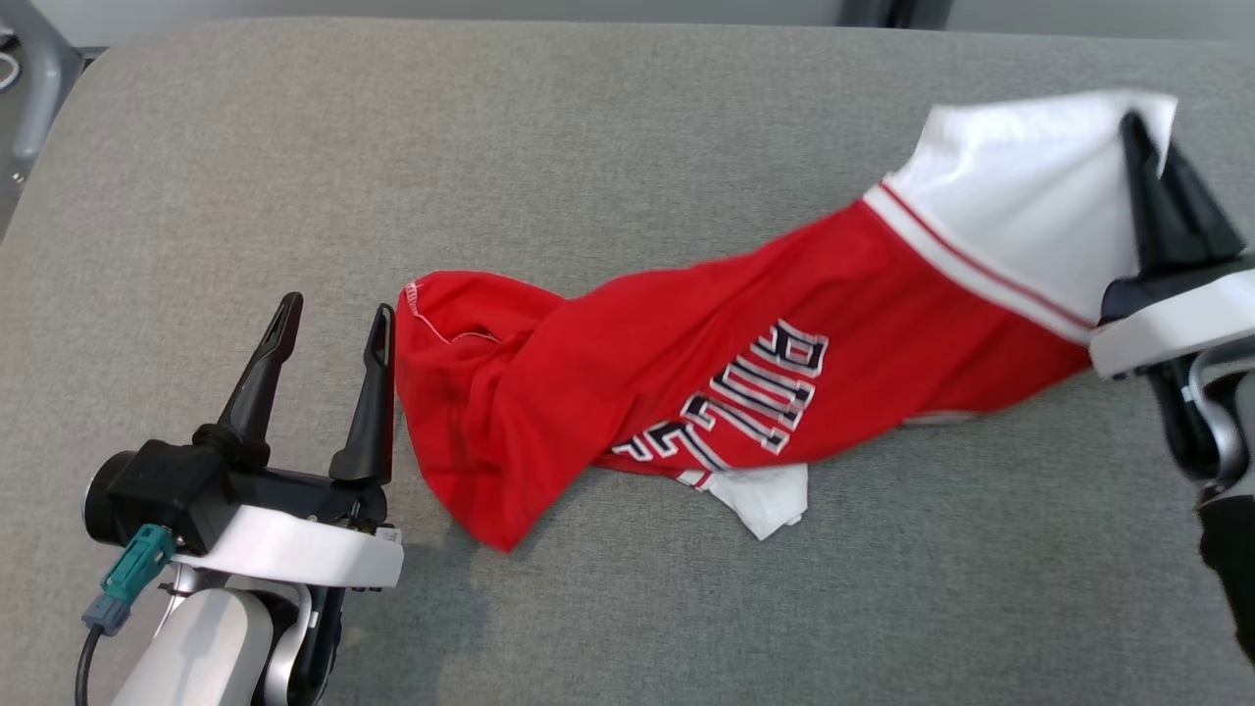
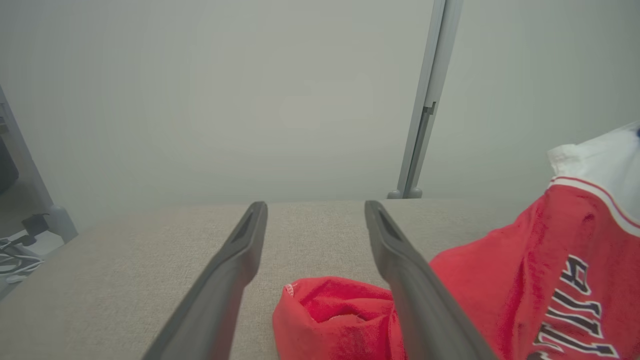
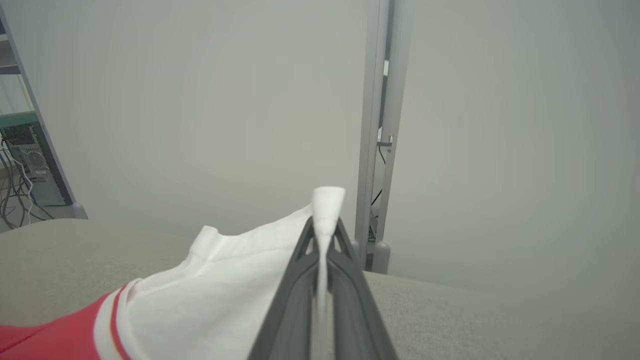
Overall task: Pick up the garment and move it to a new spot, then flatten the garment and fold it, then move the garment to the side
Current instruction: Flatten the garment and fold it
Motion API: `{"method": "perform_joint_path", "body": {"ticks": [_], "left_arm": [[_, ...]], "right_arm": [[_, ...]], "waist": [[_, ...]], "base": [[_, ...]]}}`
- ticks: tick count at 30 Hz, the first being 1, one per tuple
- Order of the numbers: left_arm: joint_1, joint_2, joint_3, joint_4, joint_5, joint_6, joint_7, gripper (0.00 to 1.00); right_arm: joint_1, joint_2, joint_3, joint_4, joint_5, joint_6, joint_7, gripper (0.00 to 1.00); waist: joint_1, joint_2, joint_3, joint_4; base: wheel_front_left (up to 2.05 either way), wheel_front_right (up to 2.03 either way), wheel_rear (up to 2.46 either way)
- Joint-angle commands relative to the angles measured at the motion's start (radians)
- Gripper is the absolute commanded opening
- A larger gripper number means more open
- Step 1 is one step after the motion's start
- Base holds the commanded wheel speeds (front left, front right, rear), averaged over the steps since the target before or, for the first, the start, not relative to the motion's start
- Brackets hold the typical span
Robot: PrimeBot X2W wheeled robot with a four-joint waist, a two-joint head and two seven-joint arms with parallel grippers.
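While right fingers (image 1: 1145,201) pinch the white edge of the garment (image 1: 686,363), left fingers (image 1: 371,402) stand spread beside it.

The garment (image 1: 686,373) is soft, matt knit cloth, red and white, with raised stitched-looking lettering. The table (image 1: 588,147) is covered in coarse grey woven fabric, matt and slightly rough. The left end effector (image 1: 336,306) is matt dark plastic above a smooth white shell. The far post (image 2: 425,100) looks like dull grey metal.

The right gripper (image 3: 324,235) at bottom centre pinches the garment (image 3: 220,285), whose white cloth spreads left over the grey surface (image 3: 480,320).
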Motion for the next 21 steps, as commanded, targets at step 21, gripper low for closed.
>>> {"method": "perform_joint_path", "body": {"ticks": [21], "left_arm": [[0.048,0.019,0.012,0.001,-0.040,0.013,0.015,1.00]], "right_arm": [[0.598,-0.187,0.227,-0.522,-0.126,0.000,-0.035,0.00]], "waist": [[0.0000,0.0000,-0.048,-0.071]], "base": [[0.00,0.00,0.00]]}}
